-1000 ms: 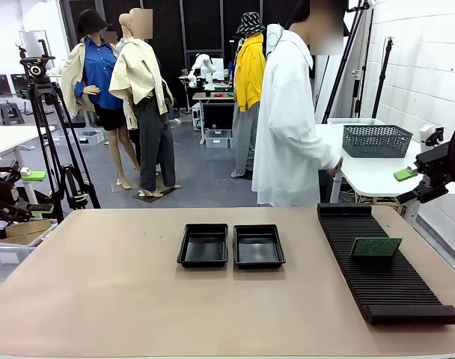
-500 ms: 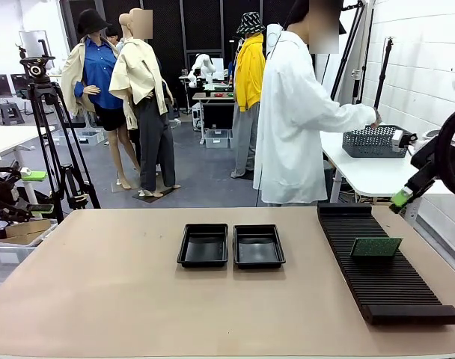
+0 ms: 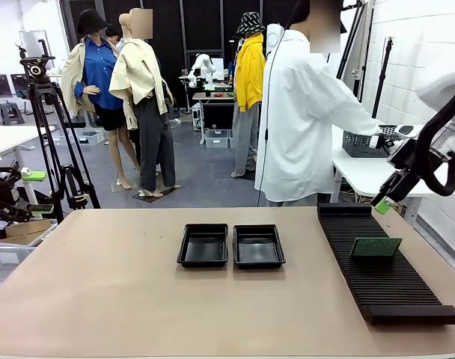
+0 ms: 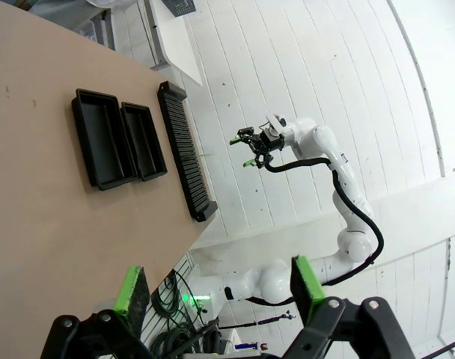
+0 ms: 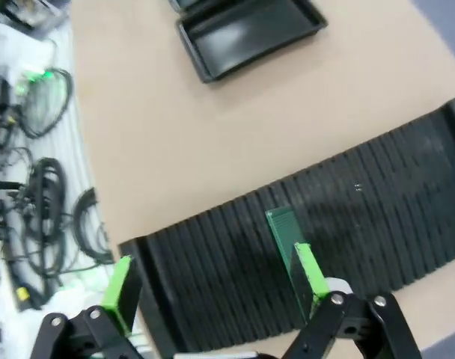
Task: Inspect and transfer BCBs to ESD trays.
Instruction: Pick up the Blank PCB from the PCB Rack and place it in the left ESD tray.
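Right gripper (image 3: 385, 197), jaws apart & empty, hangs over slotted rack (image 3: 385, 278). One BCB (image 3: 375, 247) stands on edge in rack, well apart from ESD trays (image 3: 203, 264). Board prob. thin, light, stiff, fragile; best pinched by top edge, lifted straight.

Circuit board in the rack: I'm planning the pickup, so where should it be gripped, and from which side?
Probably by its free upper edge, from above: the circuit board stands on edge in a slot of the black rack, lower edge between ribs, both flat faces exposed.
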`<state>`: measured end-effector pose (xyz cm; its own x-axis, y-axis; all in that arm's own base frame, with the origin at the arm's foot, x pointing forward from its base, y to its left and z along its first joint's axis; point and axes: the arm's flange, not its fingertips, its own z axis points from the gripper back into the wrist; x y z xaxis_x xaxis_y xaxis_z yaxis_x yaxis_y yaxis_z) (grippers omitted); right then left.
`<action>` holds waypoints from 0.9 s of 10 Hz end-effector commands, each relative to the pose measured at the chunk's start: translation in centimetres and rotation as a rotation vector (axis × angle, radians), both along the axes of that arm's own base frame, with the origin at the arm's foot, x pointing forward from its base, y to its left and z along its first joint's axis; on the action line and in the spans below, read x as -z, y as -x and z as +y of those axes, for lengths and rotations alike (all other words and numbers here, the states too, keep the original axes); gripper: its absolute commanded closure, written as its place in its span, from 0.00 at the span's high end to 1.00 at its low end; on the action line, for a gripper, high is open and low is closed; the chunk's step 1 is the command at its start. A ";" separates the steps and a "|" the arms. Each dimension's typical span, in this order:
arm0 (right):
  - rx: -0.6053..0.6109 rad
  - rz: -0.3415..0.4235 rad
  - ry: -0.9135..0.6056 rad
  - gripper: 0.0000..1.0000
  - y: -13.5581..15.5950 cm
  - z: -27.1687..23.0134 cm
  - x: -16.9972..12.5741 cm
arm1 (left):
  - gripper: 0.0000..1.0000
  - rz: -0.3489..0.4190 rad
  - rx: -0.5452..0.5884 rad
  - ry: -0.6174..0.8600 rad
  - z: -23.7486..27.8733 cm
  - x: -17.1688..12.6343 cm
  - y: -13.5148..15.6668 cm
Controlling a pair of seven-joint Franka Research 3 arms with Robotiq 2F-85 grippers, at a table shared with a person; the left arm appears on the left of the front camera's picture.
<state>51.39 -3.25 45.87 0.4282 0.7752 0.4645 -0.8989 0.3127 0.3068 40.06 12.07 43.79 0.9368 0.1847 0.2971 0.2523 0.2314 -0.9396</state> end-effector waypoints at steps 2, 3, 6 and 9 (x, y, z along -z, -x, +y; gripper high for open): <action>-0.109 -0.091 0.174 1.00 -1.0 0.9 0.6 | 1.00 -0.001 -0.001 -0.006 0.2 0.0 0.1; -0.144 -0.086 0.224 1.00 -1.5 1.0 0.5 | 1.00 -0.001 -0.001 -0.006 0.2 0.0 0.1; -0.230 -0.124 0.320 1.00 -1.2 1.8 0.1 | 1.00 -0.001 -0.001 -0.006 0.2 0.0 0.1; -0.210 -0.231 0.443 1.00 -0.4 2.5 1.8 | 1.00 -0.001 -0.001 -0.006 0.2 0.0 0.1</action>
